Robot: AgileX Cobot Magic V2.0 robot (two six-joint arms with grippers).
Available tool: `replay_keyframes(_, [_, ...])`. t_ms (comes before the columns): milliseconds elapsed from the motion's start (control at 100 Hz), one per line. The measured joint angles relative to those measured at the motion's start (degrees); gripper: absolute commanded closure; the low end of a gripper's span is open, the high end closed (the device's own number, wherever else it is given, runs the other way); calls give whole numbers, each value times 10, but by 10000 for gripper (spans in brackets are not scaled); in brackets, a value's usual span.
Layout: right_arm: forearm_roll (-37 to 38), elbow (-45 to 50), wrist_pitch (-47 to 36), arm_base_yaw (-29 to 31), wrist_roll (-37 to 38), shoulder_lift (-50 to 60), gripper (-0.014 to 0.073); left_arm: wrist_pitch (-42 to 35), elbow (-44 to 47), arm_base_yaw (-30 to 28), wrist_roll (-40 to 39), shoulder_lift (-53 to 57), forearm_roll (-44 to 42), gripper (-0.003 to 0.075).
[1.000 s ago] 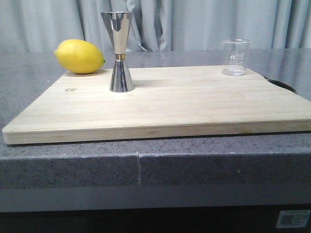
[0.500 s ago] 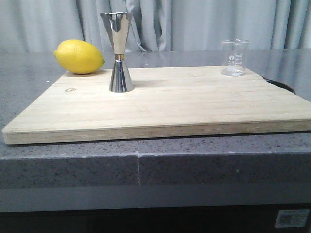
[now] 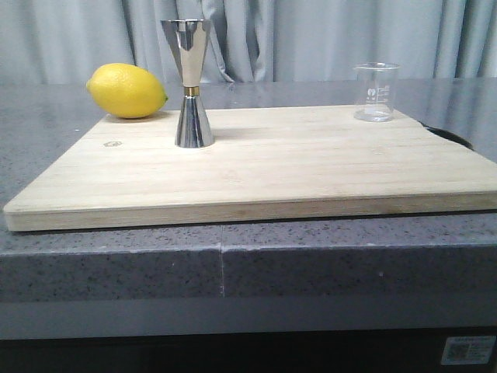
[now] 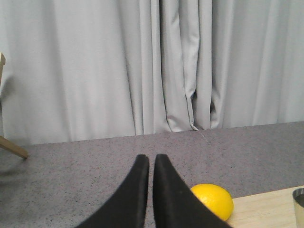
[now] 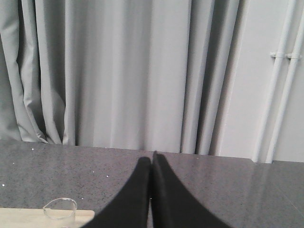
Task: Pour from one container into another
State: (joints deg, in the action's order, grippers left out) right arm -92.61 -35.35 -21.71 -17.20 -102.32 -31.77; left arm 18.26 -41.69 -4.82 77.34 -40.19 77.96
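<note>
The setting looks like a staged kitchen or bar counter inside a test room. A grey speckled stone countertop (image 3: 326, 256) carries a wooden cutting board (image 3: 264, 171) with a lemon (image 3: 126, 91), a steel jigger (image 3: 191, 81) and a small glass beaker (image 3: 377, 92). Plain grey curtains (image 5: 118, 71) close off the back, beyond both grippers' fingertips, and white pipes (image 5: 280, 80) run down a bare wall.

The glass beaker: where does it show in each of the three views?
Front view: glass beaker at the far right of the cutting board.
Left wrist view: not in it.
Right wrist view: only its rim, at the picture's lower edge.
Shared landmark: the grey curtain.
</note>
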Motion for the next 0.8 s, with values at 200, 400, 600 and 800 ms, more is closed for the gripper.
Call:
replay_keyframes(200, [0,5,23,0,-21,0,664,0,16,0,0,0,-6,739])
replay_keyframes(400, [0,41,47,0,-28,6,664,0,65,0,16,0,0,739])
replay_keyframes(600, [0,100,48,0,-28,39,664,-5,136,0,117,33,102,739])
replay_keyframes(800, [-8,140,48,0,-28,107,664,-8,202,0,197,111,191,739])
